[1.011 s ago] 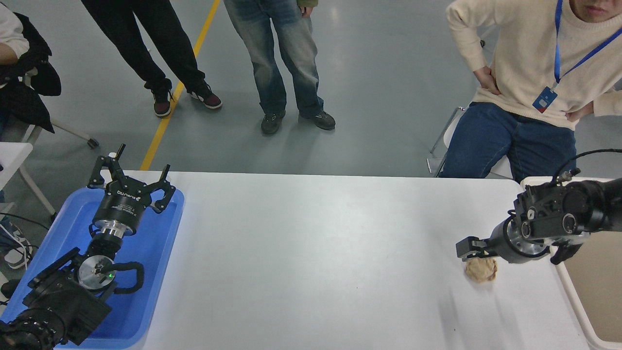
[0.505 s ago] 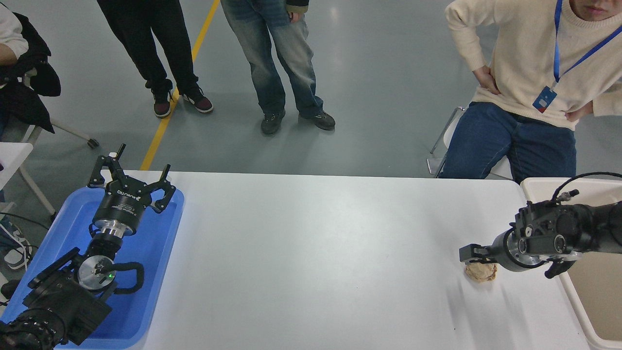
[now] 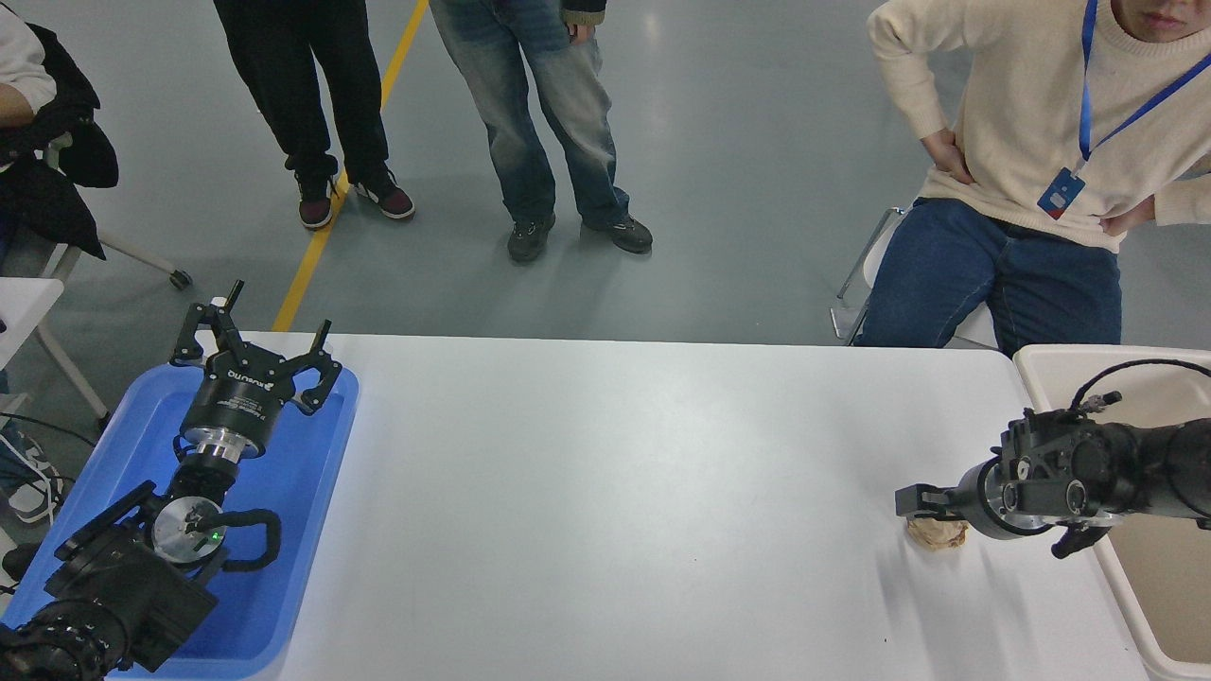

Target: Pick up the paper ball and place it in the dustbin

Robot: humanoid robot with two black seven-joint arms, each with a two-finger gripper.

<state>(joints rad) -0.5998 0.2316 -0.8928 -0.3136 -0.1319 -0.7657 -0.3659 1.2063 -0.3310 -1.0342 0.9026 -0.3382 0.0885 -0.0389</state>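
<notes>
The tan crumpled paper ball [image 3: 938, 535] lies on the white table [image 3: 615, 492] near its right end. My right gripper [image 3: 922, 503] comes in from the right, low over the ball. It covers the ball's upper part, and I cannot see how its jaws stand. The beige dustbin [image 3: 1044, 363] stands off the table's right edge, just right of the ball, partly hidden behind my right arm. My left gripper [image 3: 254, 352] is parked open and empty over the blue tray [image 3: 293, 492] at the lower left.
A seated person in a cream sweater [image 3: 1031, 104] is at the far right side of the table. Two people stand on the floor beyond the far edge, and another sits at the far left.
My right gripper has come down onto the paper ball and now covers more of it. The ball has stayed in place. The left arm has not moved.
</notes>
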